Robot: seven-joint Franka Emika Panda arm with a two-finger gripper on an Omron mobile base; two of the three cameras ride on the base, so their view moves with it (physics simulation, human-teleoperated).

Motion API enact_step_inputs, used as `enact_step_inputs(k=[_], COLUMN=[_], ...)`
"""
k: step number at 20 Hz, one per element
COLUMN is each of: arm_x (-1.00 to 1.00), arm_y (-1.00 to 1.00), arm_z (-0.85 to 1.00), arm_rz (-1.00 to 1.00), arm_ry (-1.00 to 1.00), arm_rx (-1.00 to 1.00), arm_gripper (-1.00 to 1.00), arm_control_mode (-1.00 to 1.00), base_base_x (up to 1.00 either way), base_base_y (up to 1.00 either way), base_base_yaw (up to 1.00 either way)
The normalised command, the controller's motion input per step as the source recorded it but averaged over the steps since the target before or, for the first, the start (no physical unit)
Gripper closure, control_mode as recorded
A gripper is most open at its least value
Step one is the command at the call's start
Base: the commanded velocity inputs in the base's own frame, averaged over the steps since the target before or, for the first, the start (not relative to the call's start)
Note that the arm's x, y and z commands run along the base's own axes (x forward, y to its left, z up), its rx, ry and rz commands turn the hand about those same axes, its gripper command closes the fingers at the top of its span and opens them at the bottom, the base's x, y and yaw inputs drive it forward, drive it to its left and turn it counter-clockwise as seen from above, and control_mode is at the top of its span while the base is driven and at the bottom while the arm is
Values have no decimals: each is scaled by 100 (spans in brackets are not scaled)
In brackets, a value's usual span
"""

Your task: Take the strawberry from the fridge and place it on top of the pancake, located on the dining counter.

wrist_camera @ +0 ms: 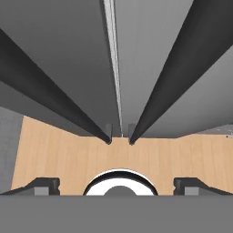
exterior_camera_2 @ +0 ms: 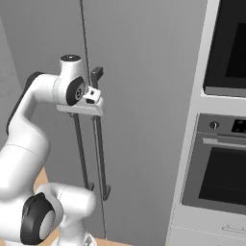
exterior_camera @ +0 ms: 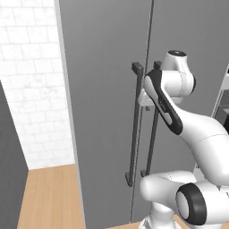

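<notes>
The fridge [exterior_camera: 103, 89] [exterior_camera_2: 144, 96] stands before me with both grey doors closed. Two long dark bar handles [exterior_camera: 134, 125] [exterior_camera_2: 99, 144] flank the centre seam. My white hand [exterior_camera_2: 82, 108] is up at the top ends of the handles, close to the doors. In the hand view I look down along both handles [wrist_camera: 54, 91] to the wooden floor [wrist_camera: 63, 154]. My gripper [wrist_camera: 116, 184] is open, its fingertips [wrist_camera: 45, 184] set wide apart with nothing between them. The strawberry, the pancake and the dining counter are out of view.
A white tiled wall [exterior_camera: 31, 89] and light wood floor [exterior_camera: 49, 197] lie left of the fridge. Built-in ovens [exterior_camera_2: 221, 168] in a white column stand directly to its right. My own arm [exterior_camera: 192, 134] fills the space in front of the centre seam.
</notes>
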Motion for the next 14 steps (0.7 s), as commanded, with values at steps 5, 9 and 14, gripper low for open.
enact_step_inputs(k=[5, 9, 14], arm_x=[0, 0, 0], arm_y=[0, 0, 0], arm_z=[0, 0, 0], arm_rz=[0, 0, 0], arm_ry=[0, 0, 0], arm_rx=[0, 0, 0], arm_gripper=[-100, -100, -100], arm_control_mode=[100, 100, 100], base_base_x=[-7, -37, -55], base_base_y=[0, 0, 0], base_base_yaw=[-1, 0, -1])
